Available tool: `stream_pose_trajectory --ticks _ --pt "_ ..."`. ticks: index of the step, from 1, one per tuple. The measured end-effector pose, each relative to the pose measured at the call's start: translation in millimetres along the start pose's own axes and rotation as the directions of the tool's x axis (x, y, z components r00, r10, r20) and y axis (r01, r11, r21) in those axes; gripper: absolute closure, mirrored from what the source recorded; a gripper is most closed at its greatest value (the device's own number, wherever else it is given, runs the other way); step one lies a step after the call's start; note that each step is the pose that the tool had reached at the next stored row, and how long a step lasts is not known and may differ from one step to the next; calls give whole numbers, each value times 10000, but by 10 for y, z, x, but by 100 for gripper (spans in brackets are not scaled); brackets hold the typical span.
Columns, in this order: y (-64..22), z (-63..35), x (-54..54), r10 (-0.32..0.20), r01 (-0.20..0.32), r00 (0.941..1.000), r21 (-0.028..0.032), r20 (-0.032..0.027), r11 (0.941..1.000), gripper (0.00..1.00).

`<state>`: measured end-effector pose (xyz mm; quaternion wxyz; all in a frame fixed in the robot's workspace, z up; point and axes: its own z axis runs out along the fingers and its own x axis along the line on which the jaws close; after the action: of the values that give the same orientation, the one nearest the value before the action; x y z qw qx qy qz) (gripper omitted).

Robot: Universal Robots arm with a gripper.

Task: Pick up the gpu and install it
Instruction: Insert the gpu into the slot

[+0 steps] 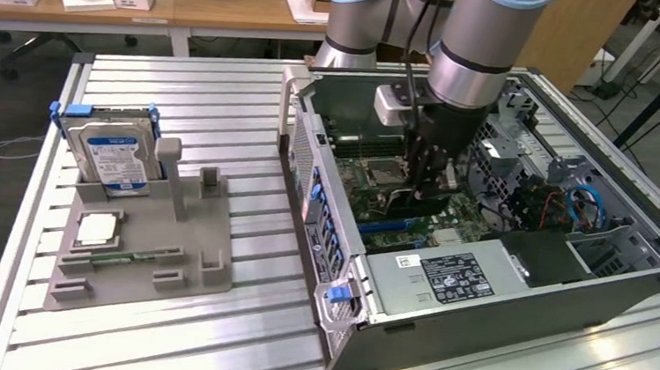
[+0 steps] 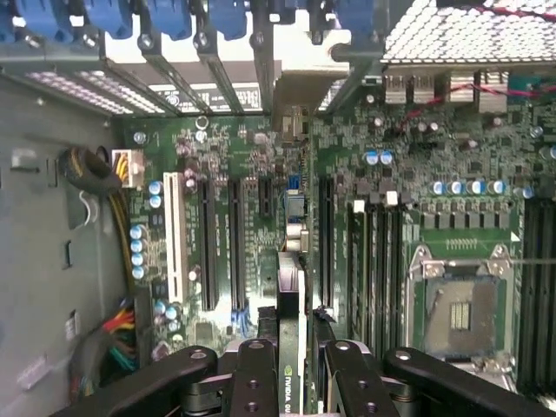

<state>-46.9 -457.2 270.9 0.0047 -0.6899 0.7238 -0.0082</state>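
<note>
Between the black fingers (image 2: 261, 373) of the hand (image 2: 294, 369), the gpu (image 2: 291, 287) shows a green edge. Beneath it the board (image 2: 234, 174) is green with black slots and one white slot (image 2: 176, 234). Well aside, the drive (image 1: 114, 157) wears a blue label on a grey stand (image 1: 183, 253).

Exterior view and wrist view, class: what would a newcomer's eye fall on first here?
First, the open computer case on the slatted table, with the arm reaching down into it. Its gripper is shut on the gpu, held edge-on above the motherboard among the long slots. At the exterior view's left, a grey holder carries a blue-labelled hard drive.
</note>
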Motion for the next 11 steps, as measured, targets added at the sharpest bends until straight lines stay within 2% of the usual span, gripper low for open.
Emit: stream_pose_trajectory --ticks 4,11 --pt "53 40 3 -1 1 10000 2 -44 10000 74" --pt "143 85 9 -3 3 10000 6 -71 10000 74"
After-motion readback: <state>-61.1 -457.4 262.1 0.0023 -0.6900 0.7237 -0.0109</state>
